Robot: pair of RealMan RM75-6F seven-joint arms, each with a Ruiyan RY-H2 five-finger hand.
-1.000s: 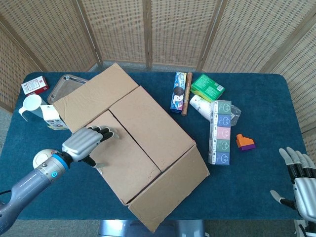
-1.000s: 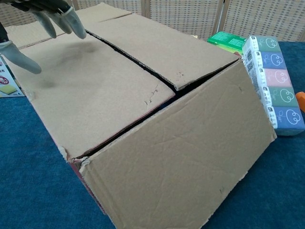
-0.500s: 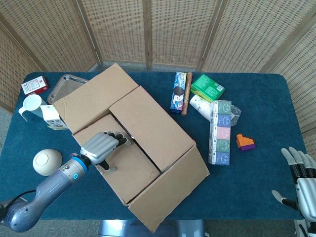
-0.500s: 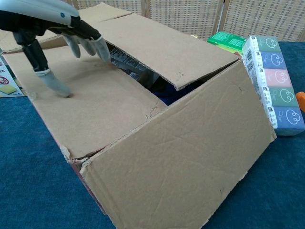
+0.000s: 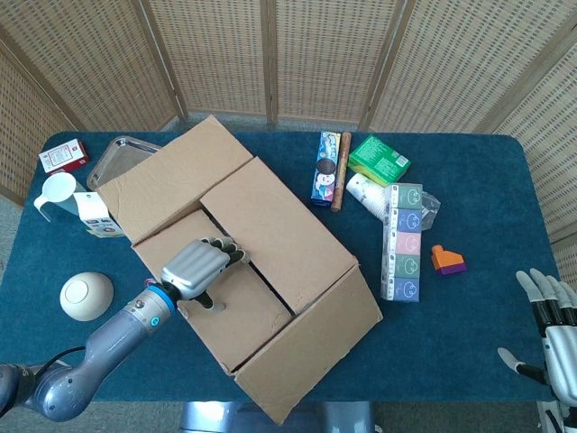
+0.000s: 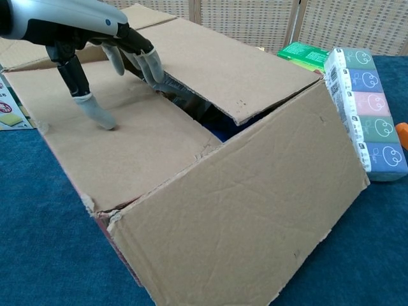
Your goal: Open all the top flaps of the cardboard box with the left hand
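Clearly the left hand is the one near the work: it lies palm down on the near-left top flap of the large brown cardboard box, which sits in the left half of the blue-covered desk, turned at an angle to the desk edges. The fingertips reach over the inner edge of this flap into the dark gap in the middle of the top, and the thumb tip presses on the flap surface. The hand holds nothing; its fingers are bent and a little apart.

The gap runs from the far-left side of the box to the near-right side, and the flap lies beneath the hand and toward the near-left desk edge. I judge that the fingertips should hook under the other flap's edge and lift it toward the far-right side. The other top flap lies flat beyond the gap.

The right hand rests far away at the near-right desk corner, fingers spread and empty.
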